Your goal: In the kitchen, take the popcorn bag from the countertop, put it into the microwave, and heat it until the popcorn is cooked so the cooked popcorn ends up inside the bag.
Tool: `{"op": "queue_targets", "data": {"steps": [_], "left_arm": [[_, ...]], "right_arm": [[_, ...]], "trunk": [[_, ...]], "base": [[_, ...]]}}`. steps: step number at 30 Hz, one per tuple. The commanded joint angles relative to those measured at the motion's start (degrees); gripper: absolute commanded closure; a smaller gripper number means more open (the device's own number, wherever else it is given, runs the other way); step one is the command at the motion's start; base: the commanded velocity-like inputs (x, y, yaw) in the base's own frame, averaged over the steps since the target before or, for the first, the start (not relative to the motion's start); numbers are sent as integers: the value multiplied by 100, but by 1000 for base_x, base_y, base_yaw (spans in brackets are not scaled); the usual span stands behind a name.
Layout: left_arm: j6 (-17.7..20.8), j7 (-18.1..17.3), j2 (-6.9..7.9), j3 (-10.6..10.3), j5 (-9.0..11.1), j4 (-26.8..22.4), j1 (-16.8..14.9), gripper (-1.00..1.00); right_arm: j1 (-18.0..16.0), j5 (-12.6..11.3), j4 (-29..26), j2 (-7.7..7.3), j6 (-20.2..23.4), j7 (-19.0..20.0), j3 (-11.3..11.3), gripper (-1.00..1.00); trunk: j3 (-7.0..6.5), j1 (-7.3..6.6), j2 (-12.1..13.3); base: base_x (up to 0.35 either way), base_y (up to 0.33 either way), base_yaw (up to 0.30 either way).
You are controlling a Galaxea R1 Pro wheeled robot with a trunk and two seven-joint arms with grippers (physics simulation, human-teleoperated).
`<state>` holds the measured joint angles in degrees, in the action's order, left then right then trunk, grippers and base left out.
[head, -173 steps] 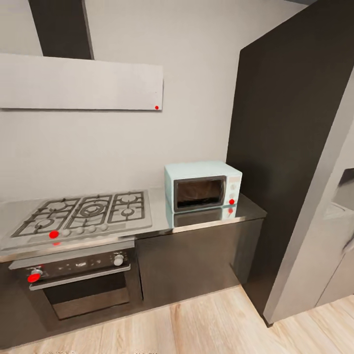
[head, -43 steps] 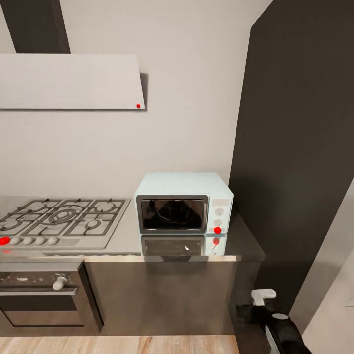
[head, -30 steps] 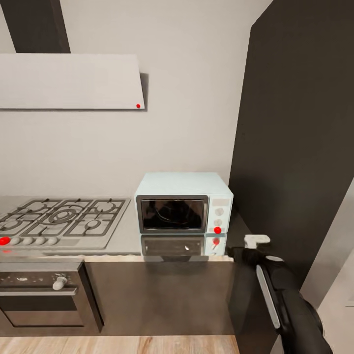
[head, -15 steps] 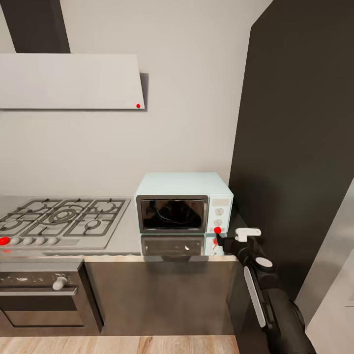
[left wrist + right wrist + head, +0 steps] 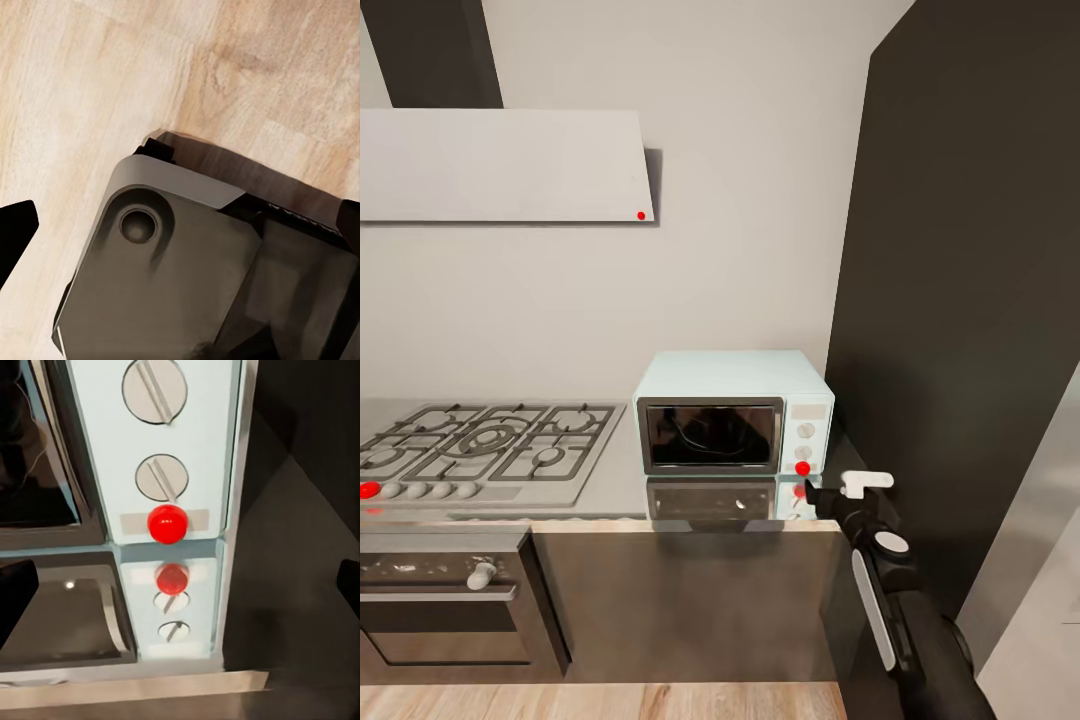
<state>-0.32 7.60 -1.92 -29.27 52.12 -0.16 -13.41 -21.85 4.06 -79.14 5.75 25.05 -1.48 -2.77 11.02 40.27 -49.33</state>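
The mint-blue microwave (image 5: pixel 732 405) stands on the glossy grey countertop (image 5: pixel 615 490) with its dark glass door shut. In the right wrist view its side panel (image 5: pixel 161 450) shows two knobs and a red button (image 5: pixel 167 523), with their mirror image in the countertop below. My right gripper (image 5: pixel 812 490) is open, just in front of and slightly below that red button (image 5: pixel 802 468). Its fingertips (image 5: pixel 15 592) sit wide apart at the frame's edges. My left gripper (image 5: pixel 180 232) hangs open over the robot's base and the wood floor. The popcorn bag and popcorn are out of view.
A steel gas hob (image 5: pixel 490 445) lies left of the microwave, with a built-in oven (image 5: pixel 450 590) under it and a flat grey range hood (image 5: pixel 500 165) above. A tall dark cabinet (image 5: pixel 970 300) rises close on the right of the countertop's end.
My right arm has come up from the lower right and reached towards the microwave's red button, settling slightly lower in the last half second. Before that the camera moved closer to the microwave.
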Motion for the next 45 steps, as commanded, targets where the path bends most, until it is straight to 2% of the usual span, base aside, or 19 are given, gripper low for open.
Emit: {"op": "queue_targets", "data": {"steps": [1, 8, 25, 45], "left_arm": [[-3, 22, -1, -50, 42, -2, -3, -100], [-3, 22, 7, -52, -17, -11, -3, -100], [-3, 22, 8, -52, -24, -11, -3, -100], [-3, 22, -1, -52, -19, -11, -3, -100]], "right_arm": [[-4, 53, -6, -2, 38, -5, -4, -100], [-4, 56, 254, -73, 35, -9, 4, -100], [-4, 42, 377, -65, 79, 68, 13, -100], [-4, 71, 881, -61, 31, 9, 13, -100]], "trunk": [[8, 1, -6], [8, 1, -6], [8, 1, -6], [8, 1, -6]], "base": [[0, 0, 0], [114, 0, 0], [204, 0, 0], [7, 0, 0]]}}
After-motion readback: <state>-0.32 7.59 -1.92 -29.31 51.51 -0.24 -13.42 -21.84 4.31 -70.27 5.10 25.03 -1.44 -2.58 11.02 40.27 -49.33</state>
